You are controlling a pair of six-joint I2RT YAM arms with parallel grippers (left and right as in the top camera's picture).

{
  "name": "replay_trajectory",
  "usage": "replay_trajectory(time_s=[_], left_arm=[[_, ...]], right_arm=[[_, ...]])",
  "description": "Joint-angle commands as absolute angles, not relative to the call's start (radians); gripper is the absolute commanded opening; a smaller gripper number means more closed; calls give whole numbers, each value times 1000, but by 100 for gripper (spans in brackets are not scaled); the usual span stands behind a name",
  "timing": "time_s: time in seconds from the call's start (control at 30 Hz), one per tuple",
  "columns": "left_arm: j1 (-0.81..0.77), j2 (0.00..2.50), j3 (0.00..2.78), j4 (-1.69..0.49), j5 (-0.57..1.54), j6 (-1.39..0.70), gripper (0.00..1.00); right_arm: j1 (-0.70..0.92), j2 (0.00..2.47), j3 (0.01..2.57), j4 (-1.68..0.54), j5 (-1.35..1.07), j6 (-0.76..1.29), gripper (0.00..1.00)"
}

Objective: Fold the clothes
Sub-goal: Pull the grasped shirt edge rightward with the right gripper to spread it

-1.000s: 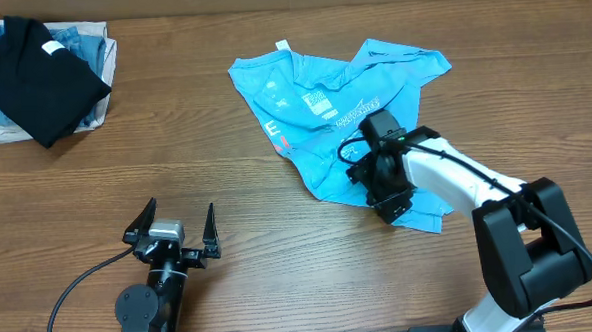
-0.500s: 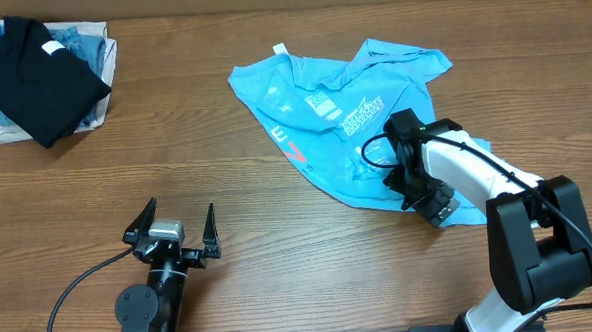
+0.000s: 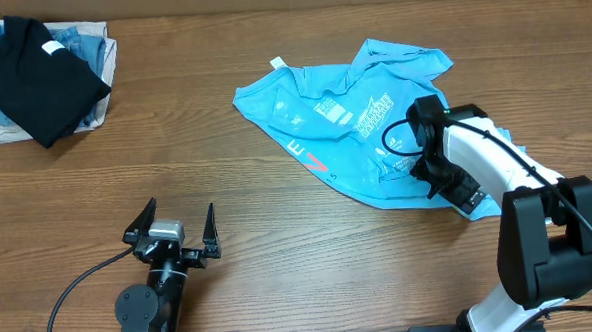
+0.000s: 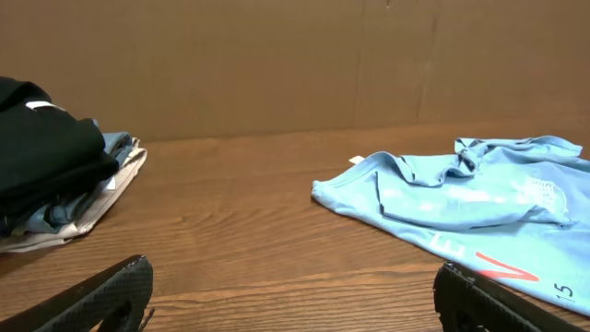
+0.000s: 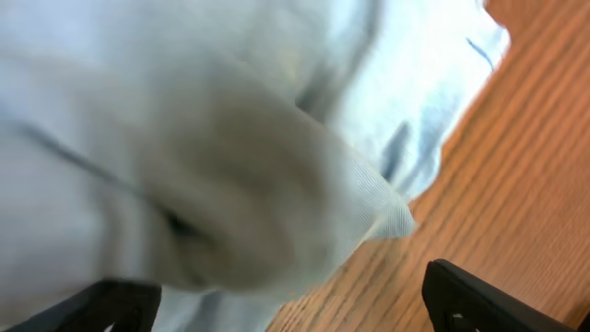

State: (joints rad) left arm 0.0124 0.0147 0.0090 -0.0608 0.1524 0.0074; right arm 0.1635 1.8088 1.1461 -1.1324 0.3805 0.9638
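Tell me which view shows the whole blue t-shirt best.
Overhead: the t-shirt lies crumpled, nearly all visible, only the right arm covering one edge. Left wrist sees it low, cropped; right wrist, blurred close-up fabric.

Left gripper [image 4: 290,274] jaws spread wide at near edge. Crumpled sky-blue t-shirt [image 4: 479,198] lies right on table [image 4: 230,217]. Black shirt [image 4: 41,157] tops folded pile [image 4: 103,189] far left.

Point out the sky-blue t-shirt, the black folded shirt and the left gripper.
sky-blue t-shirt [image 3: 304,114]: overhead view, on the cloth just left of the white lettering.
black folded shirt [image 3: 34,82]: overhead view, middle of its top face.
left gripper [image 3: 182,203]: overhead view, midway between its open fingertips.
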Motion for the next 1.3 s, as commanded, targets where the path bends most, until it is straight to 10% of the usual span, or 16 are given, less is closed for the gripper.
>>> replay_trajectory(time_s=[0.0, 0.4, 0.77, 1.27], left_arm=[[6, 4, 5, -63, 146, 27, 100], [6, 4, 5, -63, 146, 27, 100], [6, 4, 5, -63, 146, 27, 100], [6, 4, 5, -63, 146, 27, 100]], right_arm=[[157, 1773, 1172, -1131, 376, 885, 100], [111, 1775, 1099, -966, 187, 622, 91], [111, 1773, 1107, -918, 274, 624, 4], [57, 1733, 1487, -745, 436, 570, 7]])
